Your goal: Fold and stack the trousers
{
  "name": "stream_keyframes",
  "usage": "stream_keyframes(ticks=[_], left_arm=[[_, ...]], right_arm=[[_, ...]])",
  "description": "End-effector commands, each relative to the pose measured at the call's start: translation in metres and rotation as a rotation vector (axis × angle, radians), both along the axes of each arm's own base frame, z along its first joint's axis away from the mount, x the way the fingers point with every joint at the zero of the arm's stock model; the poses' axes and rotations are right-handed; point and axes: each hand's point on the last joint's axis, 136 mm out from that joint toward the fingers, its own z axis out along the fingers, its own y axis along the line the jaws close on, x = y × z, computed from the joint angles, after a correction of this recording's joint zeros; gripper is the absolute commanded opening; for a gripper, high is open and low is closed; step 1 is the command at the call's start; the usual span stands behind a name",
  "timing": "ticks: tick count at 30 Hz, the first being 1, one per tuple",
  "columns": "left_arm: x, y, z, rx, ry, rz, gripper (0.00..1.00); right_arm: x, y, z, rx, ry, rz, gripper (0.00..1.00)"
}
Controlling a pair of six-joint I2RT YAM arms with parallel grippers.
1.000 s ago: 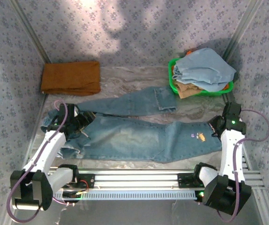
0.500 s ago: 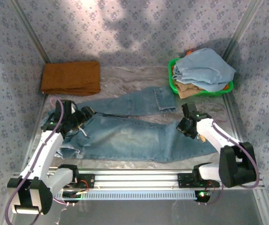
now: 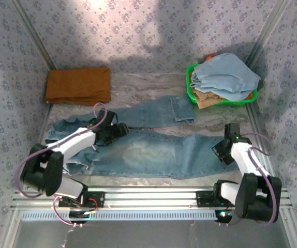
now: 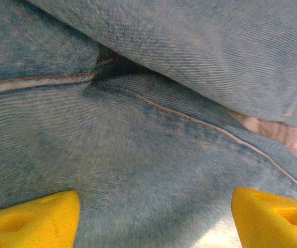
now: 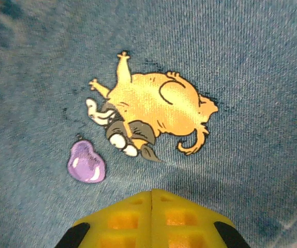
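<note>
The trousers [image 3: 153,152] are mid-blue jeans lying spread out across the table, one leg angled up toward the back [image 3: 153,111]. My left gripper [image 3: 119,129] hovers low over the denim near the crotch seam [image 4: 138,93], its yellow fingertips [image 4: 32,219] wide apart with nothing gripped between them. My right gripper [image 3: 222,150] is over the right end of the jeans. Its yellow fingers [image 5: 133,219] are pressed together, empty, just short of an orange cartoon print [image 5: 153,106] and a purple shape [image 5: 86,163] on the cloth.
A folded orange-brown garment [image 3: 78,86] lies at the back left. A green basket [image 3: 191,95] at the back right holds a pale grey-blue garment [image 3: 227,72] over tan cloth. Metal rails [image 3: 148,199] run along the near edge.
The right gripper has shut and swung in over the printed end of the jeans. The left arm has reached rightward, further along the jeans.
</note>
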Motion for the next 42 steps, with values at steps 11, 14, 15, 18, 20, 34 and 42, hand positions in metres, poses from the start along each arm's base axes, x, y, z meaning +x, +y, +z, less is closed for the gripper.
stream_keyframes(ticks=[11,14,15,18,20,34,42], left_arm=[[-0.047,0.053,-0.052,0.121,0.073,0.163,0.73],[-0.064,0.077,-0.054,0.143,0.102,0.216,0.73],[-0.070,0.085,-0.055,0.144,0.111,0.236,0.74],[-0.076,0.100,-0.053,0.129,0.119,0.267,0.74],[-0.077,0.105,-0.050,0.130,0.119,0.270,0.74],[-0.033,0.103,0.040,0.103,-0.021,0.190,0.85],[-0.033,0.120,0.076,0.099,-0.083,0.225,0.90]], right_arm=[[0.108,0.114,0.029,-0.055,-0.100,0.389,0.00],[0.089,0.098,-0.005,-0.056,-0.015,0.323,0.00],[0.080,0.092,-0.013,-0.058,0.003,0.305,0.00],[0.052,0.076,-0.028,-0.067,0.049,0.285,0.00],[0.038,0.068,-0.027,-0.082,0.067,0.271,0.00],[0.145,0.184,0.080,-0.302,-0.109,0.897,0.38],[0.209,0.254,0.043,-0.505,-0.010,1.115,0.56]])
